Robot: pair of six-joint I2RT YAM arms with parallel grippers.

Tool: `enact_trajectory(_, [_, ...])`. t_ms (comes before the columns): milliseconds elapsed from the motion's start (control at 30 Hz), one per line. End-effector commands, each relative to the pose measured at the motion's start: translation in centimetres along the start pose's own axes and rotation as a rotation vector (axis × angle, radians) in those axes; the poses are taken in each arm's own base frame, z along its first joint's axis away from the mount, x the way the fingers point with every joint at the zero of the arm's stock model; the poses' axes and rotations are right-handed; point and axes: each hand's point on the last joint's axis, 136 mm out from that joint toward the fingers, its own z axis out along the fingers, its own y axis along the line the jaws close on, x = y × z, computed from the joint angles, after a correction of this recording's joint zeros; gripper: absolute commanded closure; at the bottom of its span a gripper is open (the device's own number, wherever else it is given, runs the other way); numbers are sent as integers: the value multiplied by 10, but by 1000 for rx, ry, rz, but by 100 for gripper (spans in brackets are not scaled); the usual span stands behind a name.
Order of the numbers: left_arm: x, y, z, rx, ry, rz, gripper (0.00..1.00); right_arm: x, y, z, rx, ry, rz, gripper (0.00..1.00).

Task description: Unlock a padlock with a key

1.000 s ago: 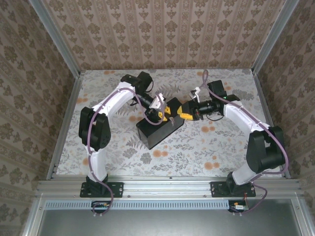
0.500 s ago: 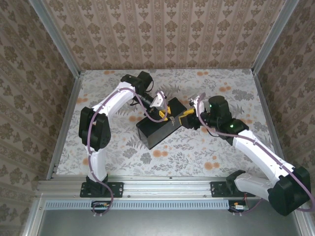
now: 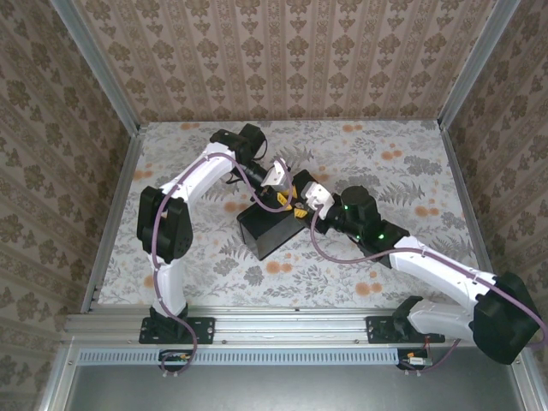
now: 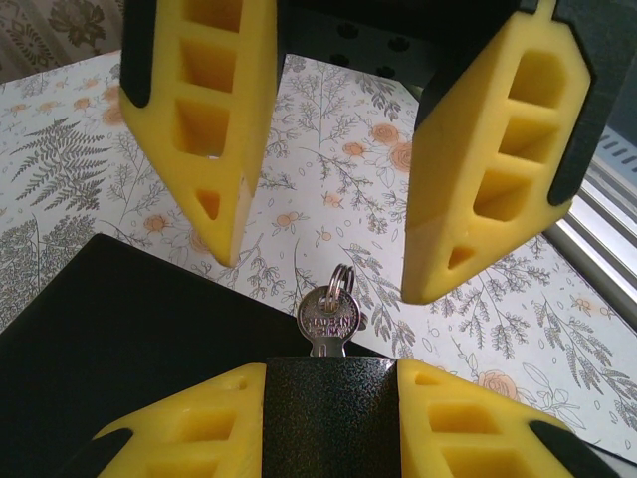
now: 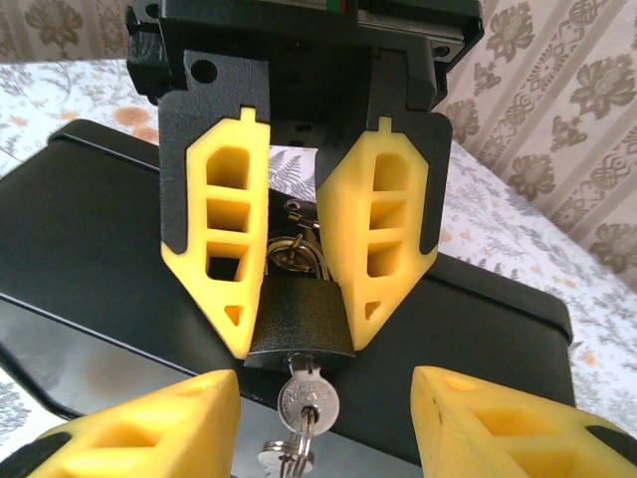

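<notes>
The padlock (image 5: 301,317), a small black body with a pale shackle, is clamped between the fingers (image 5: 221,239) of my left gripper (image 4: 331,383) at the edge of the black box (image 5: 90,249). The key (image 5: 308,402) stands in the keyhole, its silver head (image 4: 328,319) and ring sticking out. My right gripper (image 5: 324,386) is open, one fingertip on each side of the key head with a gap on both sides. In the top view both grippers meet over the box (image 3: 270,231), left gripper (image 3: 287,199) facing right gripper (image 3: 306,204).
The box lies on a floral-print table (image 3: 377,163), which is walled by patterned panels at the back and sides. A second key (image 5: 284,460) hangs from the ring below the first. An aluminium rail (image 3: 291,324) runs along the near edge.
The right arm has swung its elbow toward the near side and brought its gripper up to the key. Its jaws have widened slightly. The left arm has held the padlock still.
</notes>
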Motion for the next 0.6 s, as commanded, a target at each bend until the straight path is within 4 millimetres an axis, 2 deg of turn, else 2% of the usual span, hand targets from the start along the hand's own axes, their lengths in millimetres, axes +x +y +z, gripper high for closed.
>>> enact_trajectory(0, [-33,-2,-14,-35,-34,59,82,0,-8,3,53,10,-85,50])
enact_trajectory(300, [-35,0,-16,-44,-41,61,82,3,0,11,8,40,-134,55])
enact_trajectory(500, [-37,0,-17,-47,-43,66,82,3,-1,12,21,43,-138,68])
enact_trajectory(567, [-36,0,-17,-46,-44,64,82,2,-2,12,27,42,-140,76])
